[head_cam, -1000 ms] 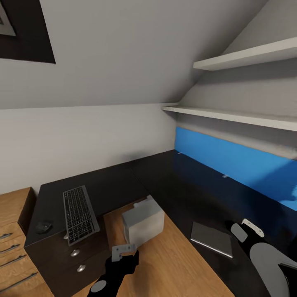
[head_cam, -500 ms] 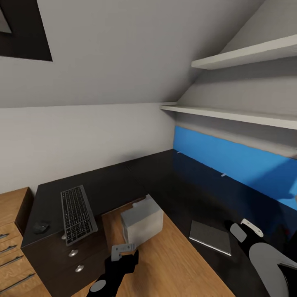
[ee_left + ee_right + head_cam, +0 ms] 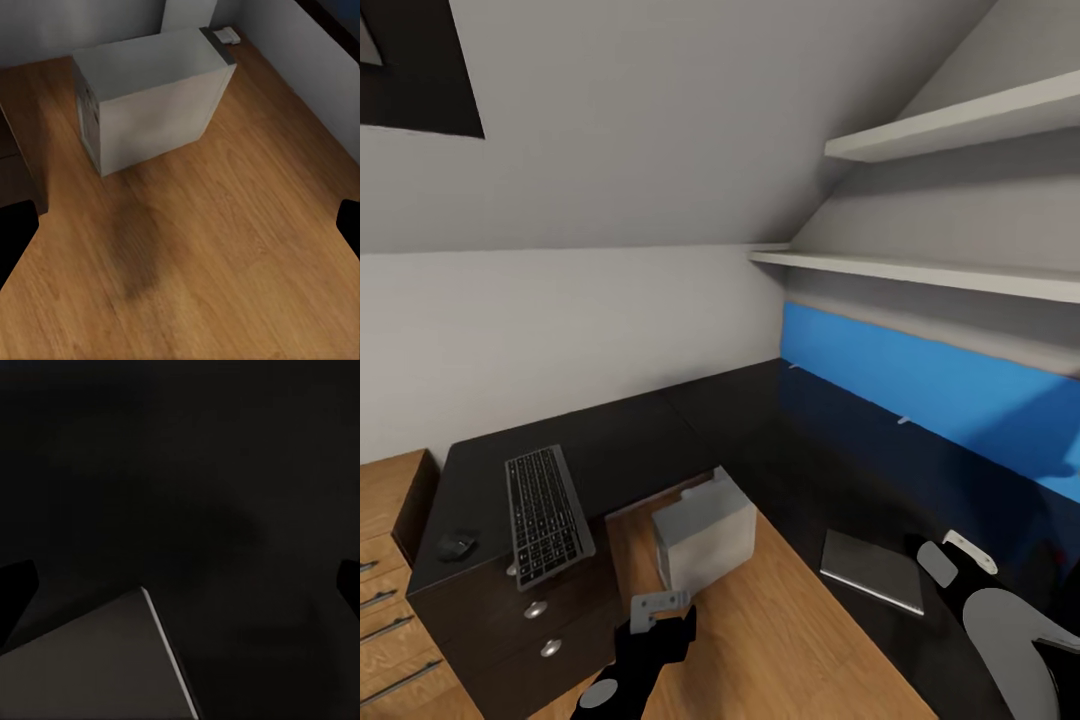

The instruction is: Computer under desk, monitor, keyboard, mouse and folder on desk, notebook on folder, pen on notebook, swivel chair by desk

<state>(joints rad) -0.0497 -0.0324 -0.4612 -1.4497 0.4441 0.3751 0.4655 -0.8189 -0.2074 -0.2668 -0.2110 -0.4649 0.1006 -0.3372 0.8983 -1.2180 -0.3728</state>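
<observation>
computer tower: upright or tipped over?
Upright. The computer stands on the wooden floor in the desk's inner corner, flat top facing up; the left wrist view shows its top and sides squarely.

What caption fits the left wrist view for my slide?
Left gripper open above the wooden floor, facing the grey-white computer standing there.

You had the smooth black L-shaped desk top before you, faintly glossy where its satin bright blue back panel reflected in it. At lower centre the light plank floor showed wood grain with a soft sheen. The pale grey boxy computer tower looked like matt painted metal. At lower left the round silver drawer knobs shone metallic.
</observation>
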